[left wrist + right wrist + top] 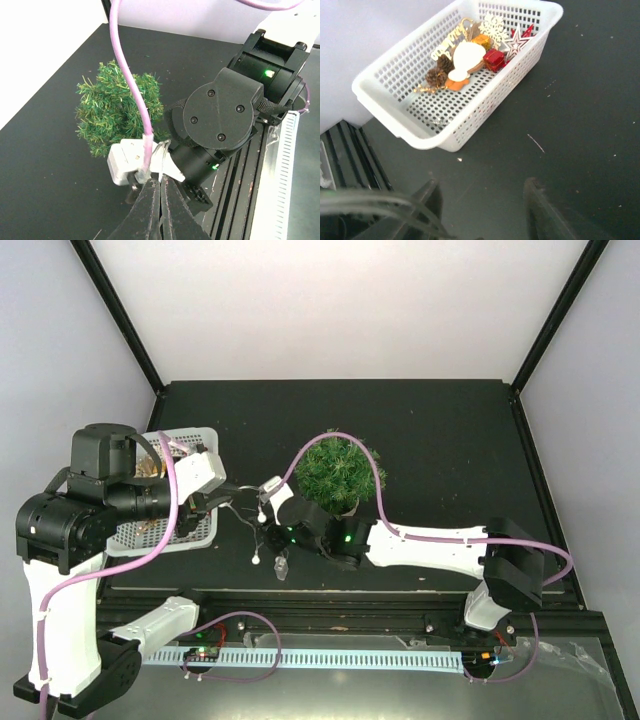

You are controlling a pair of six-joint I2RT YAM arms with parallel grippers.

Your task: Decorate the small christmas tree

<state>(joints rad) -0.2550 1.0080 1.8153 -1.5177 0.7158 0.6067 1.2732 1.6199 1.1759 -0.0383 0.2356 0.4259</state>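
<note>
Left hand [160,184]: fingers pressed together, pinching a thin silvery wire loop [163,149] at the tips. In the top view, small white beads [262,517] dangle just below it.

Right hand [481,189]: fingers apart, nothing solid between them. A blurred pale strand crosses low by 1 finger, can't tell what it is. The 2 hands sit nose to nose above the dark matte bench [430,430].

White perforated plastic basket [447,142] is on the left by the left arm, well apart from the tree. Spare decorations are inside: red gift-box ornament [494,59], white snowflake [493,27], brown pine cone [436,77].

Small bushy green artificial christmas tree [338,472] stands upright mid-bench, just beyond the right wrist. A purple cable [300,452] arcs over its crown. The pot is mostly hidden by the arm.

Handling, my read:
- Tree is light, so a sideways shove will likely slide or tip it.
- Needles are soft and springy. They give under a finger and won't carry a grip.
- If it needs bracing, take it low at the pot, which is probably rigid and smooth. Don't squeeze the foliage.
- Drop the loop over an outer branch tip from above and keep push force minimal.
- The wire loop is thin and could slip or twist in the pinch.
</note>
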